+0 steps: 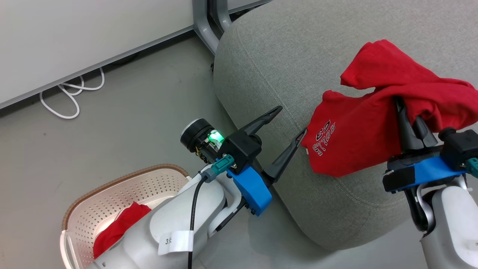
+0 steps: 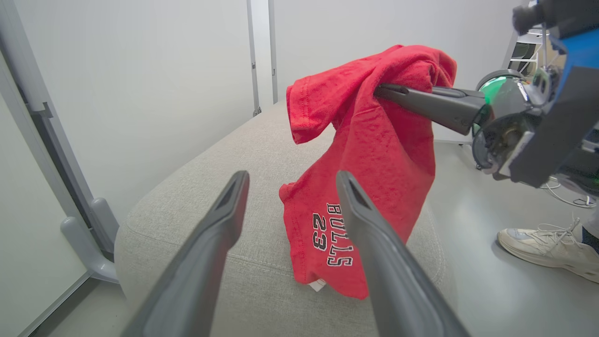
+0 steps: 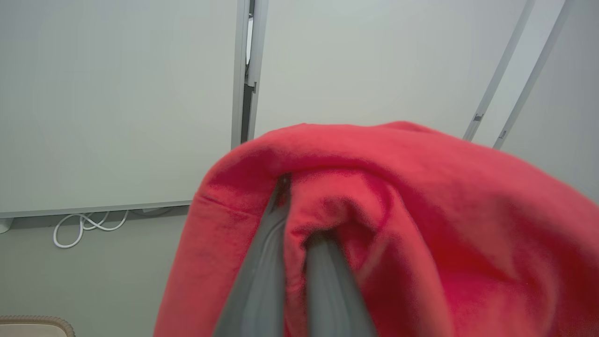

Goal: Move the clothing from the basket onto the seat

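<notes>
Farthest left, down behind my left hand (image 1: 290, 121), the basket (image 1: 112, 186) sits on the floor. A second red garment (image 1: 119, 224) lies in its bottom, partly hidden by my forearm. The left hand is empty, with its two fingers spread wide. Their tips point across the near edge of the seat (image 1: 298, 56), just short of the cloth hanging ahead of them. That cloth is the red garment (image 1: 373, 123) with white lettering, and it hangs from my right hand (image 1: 409, 112) above the seat's front corner. Its upper folds are draped over the fingers. Its lower hem is down at the cushion, though I cannot tell whether it touches. The right hand's fingers are pressed together on a bunch of the fabric, with their tips buried in it. Past that hand, a person's pale shoe (image 2: 547, 248) stands on the floor. I judge this to be the placing step for the first piece, which is carried over but not yet let go. Next I want to take the right hand further in over the cushion and lower it until the cloth rests there. Then I part the fingers and draw back slowly, since the folds could snag. After that, the basket's remaining piece needs fetching.
</notes>
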`<state>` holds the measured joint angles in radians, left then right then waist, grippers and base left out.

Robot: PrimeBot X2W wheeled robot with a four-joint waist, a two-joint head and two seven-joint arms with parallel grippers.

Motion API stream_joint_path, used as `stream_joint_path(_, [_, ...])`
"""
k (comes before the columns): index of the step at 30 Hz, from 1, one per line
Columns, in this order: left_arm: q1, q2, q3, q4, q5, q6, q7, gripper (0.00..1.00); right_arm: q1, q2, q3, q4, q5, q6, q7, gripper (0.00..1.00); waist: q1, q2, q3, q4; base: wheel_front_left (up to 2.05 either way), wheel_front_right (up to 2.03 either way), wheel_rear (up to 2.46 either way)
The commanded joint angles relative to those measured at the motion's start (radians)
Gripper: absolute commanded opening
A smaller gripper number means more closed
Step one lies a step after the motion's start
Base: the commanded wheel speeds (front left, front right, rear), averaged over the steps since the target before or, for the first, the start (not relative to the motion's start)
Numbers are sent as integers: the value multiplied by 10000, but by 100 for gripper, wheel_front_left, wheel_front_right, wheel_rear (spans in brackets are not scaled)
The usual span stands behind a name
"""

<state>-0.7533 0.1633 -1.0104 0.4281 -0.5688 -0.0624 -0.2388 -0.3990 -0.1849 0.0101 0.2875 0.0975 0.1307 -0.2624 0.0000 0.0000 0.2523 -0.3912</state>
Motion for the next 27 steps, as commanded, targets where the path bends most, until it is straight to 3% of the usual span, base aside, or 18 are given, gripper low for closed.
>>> stream_joint_path(1, [79, 6, -5, 19, 71, -45, -5, 100, 160, -10, -74, -80, -73, 1, -38, 0, 0, 0, 39, -48, 0, 0, 0])
stream_joint_path(15, [-83, -93, -120, 53, 109, -21, -102, 100, 390, 171, -400, -367, -208, 1, -38, 0, 0, 0, 197, -6, 0, 0, 0])
stream_joint_path(27, [-779, 301, 163, -433, 419, 234, -67, 100, -1724, -569, -666, -845, -251, 1, -38, 0, 0, 0, 1526, 334, 0, 0, 0])
